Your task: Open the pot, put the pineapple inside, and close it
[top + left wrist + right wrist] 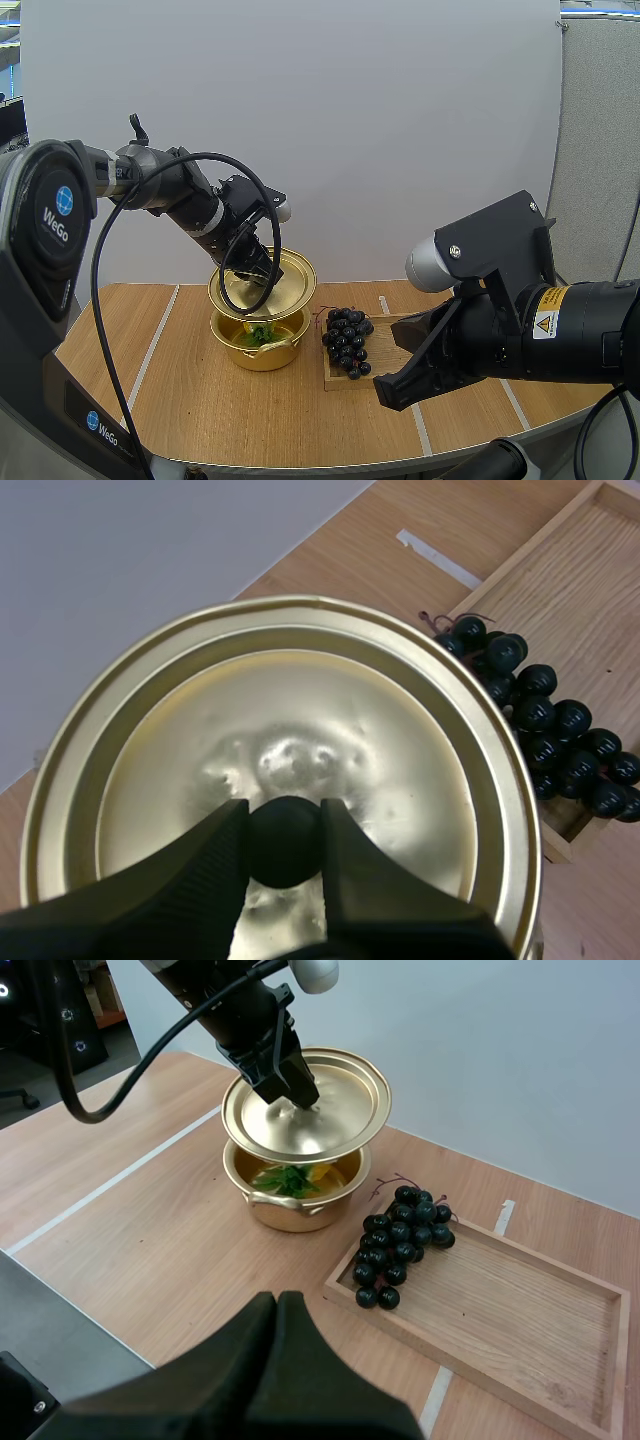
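A robotics lab, by the look of it: a left arm [180, 195] with a WeGo badge [57, 215] and a right arm [590, 330] with a yellow warning sticker [546, 323] work over a wooden worktop [200, 410] marked off with white tape lines [152, 345]. A plain white screen [350, 120] stands behind, with a grey partition [595, 150] beside it. The pot [262, 352] and grapes [347, 340] look like props.

Round gold metal lid [292, 272] tilts in the left pincer [285, 830]; below it, the open gold pot [262, 354] holds a green-leafed pineapple [300, 1177].
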Robot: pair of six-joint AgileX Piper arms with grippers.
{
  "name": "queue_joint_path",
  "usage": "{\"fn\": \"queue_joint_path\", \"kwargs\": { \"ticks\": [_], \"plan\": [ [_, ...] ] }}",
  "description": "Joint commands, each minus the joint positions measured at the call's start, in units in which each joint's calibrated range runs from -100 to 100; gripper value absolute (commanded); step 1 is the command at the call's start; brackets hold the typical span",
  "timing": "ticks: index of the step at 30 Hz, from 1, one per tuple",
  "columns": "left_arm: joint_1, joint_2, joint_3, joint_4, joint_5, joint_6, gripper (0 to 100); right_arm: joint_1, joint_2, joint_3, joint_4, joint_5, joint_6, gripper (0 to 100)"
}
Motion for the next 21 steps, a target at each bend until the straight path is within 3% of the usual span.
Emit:
{"fn": "queue_joint_path", "kwargs": {
  "ticks": [1,21],
  "plan": [
    [-0.03,0.5,0.0,0.8,-0.8,0.4,0,-0.3,-0.4,0.1,-0.3,0.2,-0.2,0],
    [-0.03,10.6,0.7,2.1,-2.2,0.0,0,-0.3,-0.4,0.1,-0.3,0.6,-0.2,0]
  ]
}}
